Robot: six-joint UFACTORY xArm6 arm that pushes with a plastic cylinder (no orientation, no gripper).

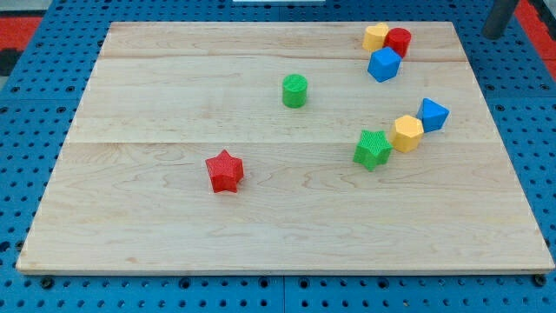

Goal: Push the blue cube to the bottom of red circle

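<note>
trouble is most likely at the crowded top-right corner of the board (261, 235): the blue cube (383, 64) sits touching the red circle (399, 41) on its lower-left side, with a yellow block (375, 36) touching the circle's left, so a careless shove could carry all three along together. a second blue block (433, 114) lower down could be mistaken for the target. the cube has no real long axis (it sits turned corner-on toward the view's bottom). my tip's end is visible; only a dark rod (501, 16) shows at the top-right edge, and there are no jaws to report.
</note>
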